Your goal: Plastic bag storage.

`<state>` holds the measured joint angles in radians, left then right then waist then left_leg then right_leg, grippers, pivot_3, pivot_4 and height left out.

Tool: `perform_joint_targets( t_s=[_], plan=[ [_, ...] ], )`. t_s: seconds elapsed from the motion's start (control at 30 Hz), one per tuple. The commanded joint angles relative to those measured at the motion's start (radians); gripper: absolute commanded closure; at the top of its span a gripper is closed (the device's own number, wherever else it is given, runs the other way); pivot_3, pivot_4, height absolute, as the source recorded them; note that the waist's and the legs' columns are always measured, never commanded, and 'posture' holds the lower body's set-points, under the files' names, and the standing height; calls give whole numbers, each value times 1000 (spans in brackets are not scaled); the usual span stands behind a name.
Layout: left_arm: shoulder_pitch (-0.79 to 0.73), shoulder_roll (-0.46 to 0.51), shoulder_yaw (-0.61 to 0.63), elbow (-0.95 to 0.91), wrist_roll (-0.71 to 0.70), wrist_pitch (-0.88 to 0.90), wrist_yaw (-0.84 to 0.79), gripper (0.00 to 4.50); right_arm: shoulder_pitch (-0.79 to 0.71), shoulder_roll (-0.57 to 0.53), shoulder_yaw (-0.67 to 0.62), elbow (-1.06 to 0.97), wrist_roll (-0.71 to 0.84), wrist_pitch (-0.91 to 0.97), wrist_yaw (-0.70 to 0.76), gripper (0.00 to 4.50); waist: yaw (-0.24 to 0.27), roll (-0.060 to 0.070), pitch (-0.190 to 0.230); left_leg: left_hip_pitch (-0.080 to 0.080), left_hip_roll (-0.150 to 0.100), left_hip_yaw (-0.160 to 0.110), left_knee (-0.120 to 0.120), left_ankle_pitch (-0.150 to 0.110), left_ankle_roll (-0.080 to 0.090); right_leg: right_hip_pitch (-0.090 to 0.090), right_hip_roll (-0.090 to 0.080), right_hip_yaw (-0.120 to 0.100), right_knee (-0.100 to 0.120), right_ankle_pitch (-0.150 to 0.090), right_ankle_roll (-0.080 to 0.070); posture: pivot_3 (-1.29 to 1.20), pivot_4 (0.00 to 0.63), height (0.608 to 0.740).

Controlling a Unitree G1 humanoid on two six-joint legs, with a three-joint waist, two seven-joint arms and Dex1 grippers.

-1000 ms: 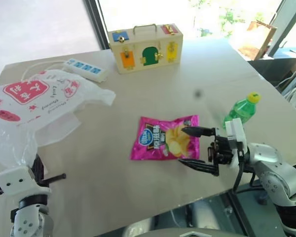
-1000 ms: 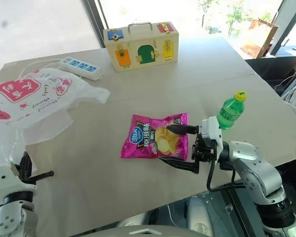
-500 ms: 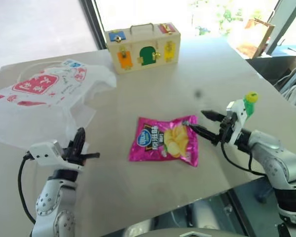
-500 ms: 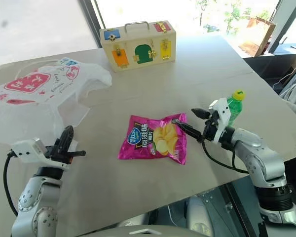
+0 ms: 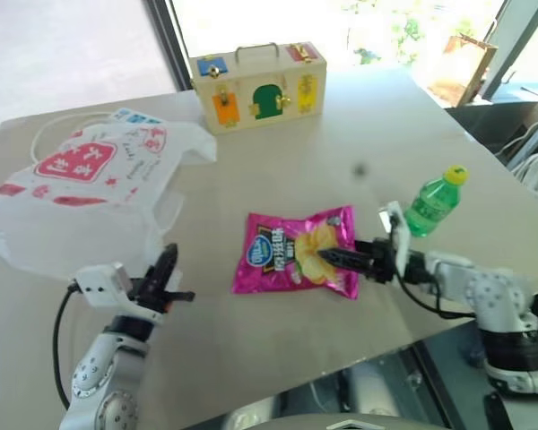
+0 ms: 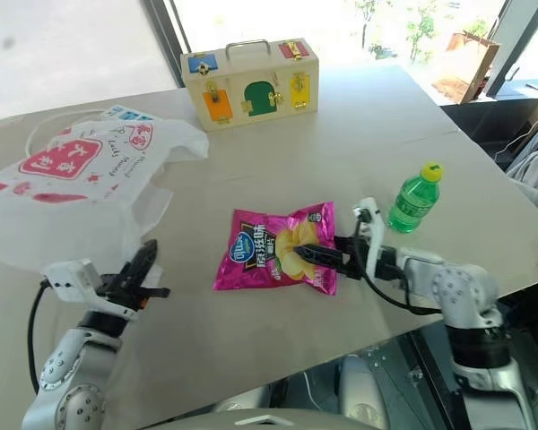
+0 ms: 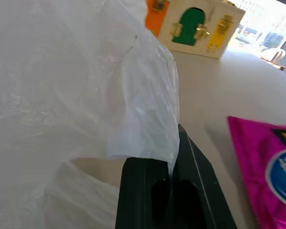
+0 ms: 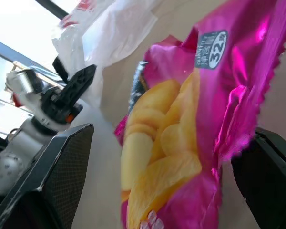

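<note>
Your left gripper (image 7: 169,157) is pinching an edge of the plastic bag (image 5: 81,193), which lies spread on the table's (image 5: 278,349) left side. Your right gripper (image 6: 312,257) stands spread wide around the chips packet (image 5: 291,255) at the table's middle.

Right tool (image 5: 334,258) now straddling chips packet (image 5: 291,253)

Beige table (image 5: 278,358) beside bright windows (image 5: 377,27)

Thin crinkly translucent plastic bag (image 5: 81,193), glossy foil chips packet (image 5: 296,253), matt table (image 5: 341,143).
</note>
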<state>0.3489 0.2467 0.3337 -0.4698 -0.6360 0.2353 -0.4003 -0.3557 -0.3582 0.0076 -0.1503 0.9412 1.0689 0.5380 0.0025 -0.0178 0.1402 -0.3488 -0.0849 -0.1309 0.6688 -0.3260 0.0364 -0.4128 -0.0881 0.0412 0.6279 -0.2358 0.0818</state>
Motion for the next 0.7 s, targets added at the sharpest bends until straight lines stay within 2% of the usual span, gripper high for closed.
perform_joint_targets(
  t_s=[0.03, 0.1, 0.13, 0.17, 0.27, 0.43, 0.57, 0.7],
  plan=[
    [34, 43, 12, -74, -74, 11, -81, 4464, -39, 20, 24, 37, -41, -19, 19, 0, -2, 0, 0, 0, 0, 0, 0, 0, 0, 0, 0, 0, 0, 0, 0, 0, 150, 740],
    [42, 59, 24, -74, -110, 22, -104, 4464, -41, 21, 45, 35, -48, 0, 36, 0, -1, 1, 1, 0, -1, 0, -1, 0, 0, 0, -1, 0, -1, 0, 0, 0, 150, 740],
    [44, 64, 28, -74, -123, 25, -111, 4500, -42, 22, 48, 34, -48, 9, 40, 524, -2, 1, 1, 0, -1, 0, -1, 0, 0, 0, -1, 0, -1, 0, 0, 0, 150, 740],
    [45, 68, 29, -74, -132, 27, -116, 4500, -42, 24, 48, 34, -48, 14, 43, 740, -3, 1, 1, 0, -1, 0, -1, 0, 0, 0, -1, 0, -1, 0, 0, 0, 150, 740],
    [40, 80, 35, -72, -168, 36, -136, 4500, -48, 22, 48, 33, -54, 19, 53, 2213, -5, 1, 1, 0, -1, 0, 0, 0, 0, 0, -1, 0, -1, 0, 0, 0, 150, 740],
    [7, 79, 41, -52, -188, 29, -138, 4500, -76, 34, -13, 32, -22, 21, 53, 4398, -10, 1, 1, 0, 0, 0, 0, 0, 0, 0, 0, 0, -1, 0, 0, 0, 150, 740],
    [-61, 81, 32, -11, -184, 30, -135, 4500, -119, 42, -76, 21, 17, 34, 31, 4463, -10, 1, 1, 0, 0, -1, 0, 0, 0, 0, 0, 0, -1, 0, 0, 0, 150, 740],
    [-217, 81, -20, 54, -165, 41, -139, 4500, -207, 38, -167, 12, 80, 48, 0, 4463, -10, 2, 1, 0, -1, -1, 0, 0, 0, 0, 0, -1, -1, 0, 0, 0, 150, 740]
  ],
)
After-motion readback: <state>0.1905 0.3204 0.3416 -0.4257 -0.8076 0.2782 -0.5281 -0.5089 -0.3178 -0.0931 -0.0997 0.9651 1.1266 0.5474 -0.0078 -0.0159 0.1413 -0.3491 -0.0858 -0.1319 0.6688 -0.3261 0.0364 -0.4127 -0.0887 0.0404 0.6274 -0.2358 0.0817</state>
